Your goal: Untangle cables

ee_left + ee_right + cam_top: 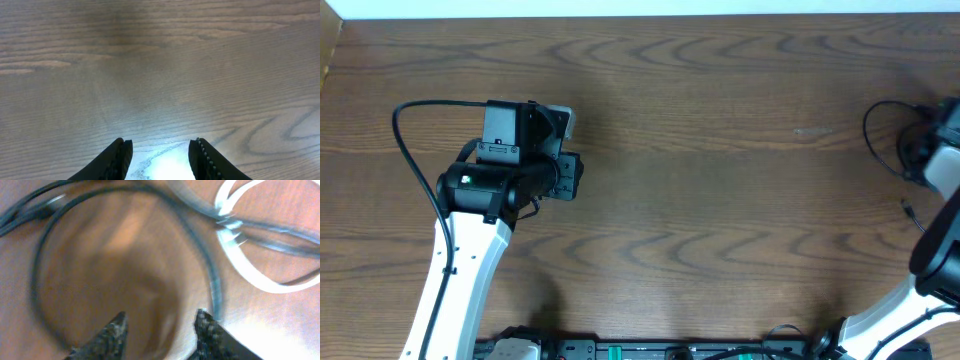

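The cables lie at the table's far right edge. A thin black cable (869, 140) arcs out from under my right arm (945, 165), and a short black end (910, 211) lies just below it. In the blurred right wrist view, a black cable (37, 265) forms a wide loop and a white cable (240, 255) loops at the upper right, crossing it. My right gripper (160, 322) is open inside the black loop with nothing between its fingers. The black cable runs just past the right fingertip (205, 322). My left gripper (160, 150) is open over bare wood on the left of the table, far from the cables.
The left arm's own thick black cable (410, 130) curves out to the left of its wrist. The wooden table (720, 150) stretches between the two arms. Its far edge (640, 18) runs along the top. Arm bases and wiring line the front edge (650, 350).
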Robot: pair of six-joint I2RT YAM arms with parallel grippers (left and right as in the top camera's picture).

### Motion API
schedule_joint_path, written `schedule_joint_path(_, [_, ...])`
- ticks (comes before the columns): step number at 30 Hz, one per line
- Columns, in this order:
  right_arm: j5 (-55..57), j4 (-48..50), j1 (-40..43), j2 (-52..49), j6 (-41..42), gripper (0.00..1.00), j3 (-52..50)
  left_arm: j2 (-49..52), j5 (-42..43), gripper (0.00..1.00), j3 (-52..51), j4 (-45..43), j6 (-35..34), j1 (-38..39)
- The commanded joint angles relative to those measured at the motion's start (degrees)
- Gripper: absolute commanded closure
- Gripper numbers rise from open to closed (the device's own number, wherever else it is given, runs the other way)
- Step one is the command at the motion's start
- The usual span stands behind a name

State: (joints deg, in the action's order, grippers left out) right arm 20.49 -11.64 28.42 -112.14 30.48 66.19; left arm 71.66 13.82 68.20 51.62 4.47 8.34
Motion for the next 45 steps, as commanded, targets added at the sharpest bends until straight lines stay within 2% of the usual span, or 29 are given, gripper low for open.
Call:
schedule_joint_path(1, [1.5, 0.1, 3.6, -0.7, -4.9, 0.63, -0.3, 0.2, 0.7, 0.57, 0.6, 0.0, -0.3, -0.2])
schedule_joint_path(4, [1.4, 0.0, 5.9, -0.7, -7.1, 0.66, -0.3, 0.2, 0.7, 0.57, 0.6, 0.0, -0.3, -0.2])
schedule_joint_path(13, [-0.7, -0.1, 11.2, -0.7, -8.3, 0.63, -0.3, 0.2, 0.7, 0.57, 0.6, 0.0, -0.3, -0.2])
schedule_joint_path(19, [-15.3, 1.2, 11.5, -0.7, -8.2, 0.49, -0.3, 0.2, 0.7, 0.57, 0.6, -0.7, -0.3, -0.2])
schedule_joint_path(23, [-19.8, 1.8, 10.3, -0.7, -8.3, 0.47, -0.3, 0.2, 0.7, 0.57, 0.6, -0.9, -0.3, -0.2])
schedule_joint_path(29, [-19.6, 1.1, 8.7, -0.7, -8.3, 0.53, -0.3, 0.2, 0.7, 0.58, 0.6, -0.9, -0.3, -0.2])
schedule_joint_path(39, [-19.6, -1.6, 7.0, -1.5, -8.2, 0.52, -0.3, 0.2, 0.7, 0.57, 0.6, -0.9, -0.5, -0.2])
schedule_joint_path(42, [-18.5, -1.3, 6.7, -3.2, -8.2, 0.65, -0.3, 0.2, 0.7, 0.58, 0.6, -0.8, -1.2, -0.2])
schedule_joint_path(45, [-16.3, -0.9, 6.7, -5.3, -8.2, 0.72, -0.3, 0.2, 0.7, 0.57, 0.6, -0.7, -1.9, -0.2])
